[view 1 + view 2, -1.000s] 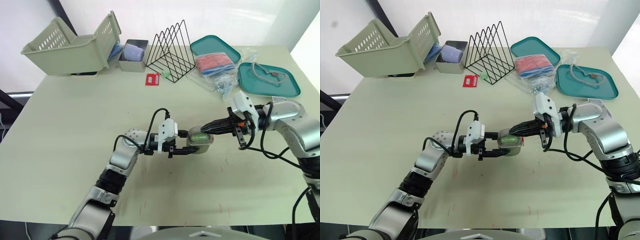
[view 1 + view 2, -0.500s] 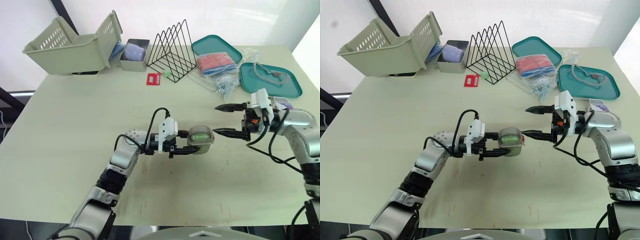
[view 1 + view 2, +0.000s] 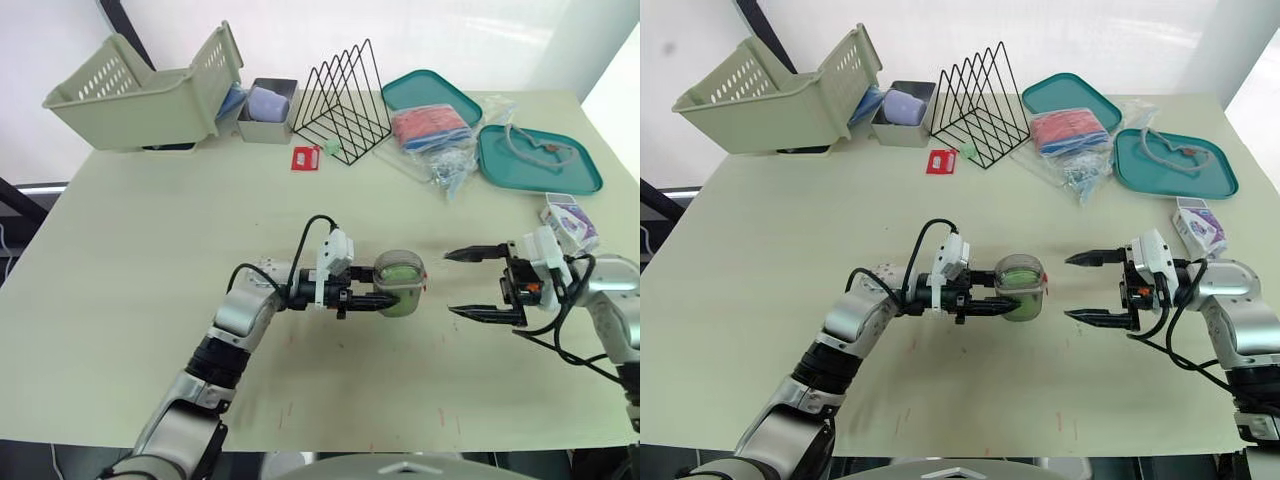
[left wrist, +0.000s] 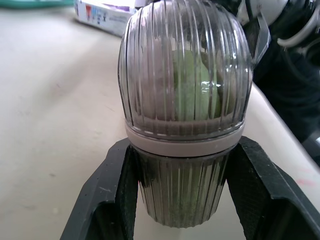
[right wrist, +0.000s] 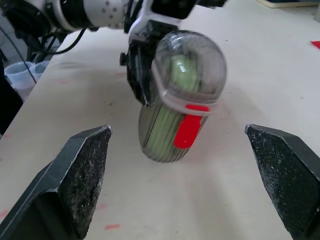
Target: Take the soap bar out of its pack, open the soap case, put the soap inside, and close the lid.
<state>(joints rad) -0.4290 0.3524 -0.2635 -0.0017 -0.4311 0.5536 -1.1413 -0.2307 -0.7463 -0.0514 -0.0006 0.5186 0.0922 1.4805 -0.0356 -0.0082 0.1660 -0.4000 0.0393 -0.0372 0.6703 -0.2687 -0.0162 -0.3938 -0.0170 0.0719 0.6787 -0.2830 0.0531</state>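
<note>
Lid [image 5: 189,62] shut; your right gripper [image 3: 1070,288] has backed off.
It's wide open, empty, facing the case [image 3: 1021,283]; left gripper [image 4: 185,165] still clamps it, soap [image 4: 192,87] inside. Task looks done.

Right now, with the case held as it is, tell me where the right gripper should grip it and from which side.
Probably the domed lid of the soap case, approached from the robot's right. The left gripper clamps the ribbed base with fingers on both sides, leaving the dome free, and the open right gripper faces it.
</note>
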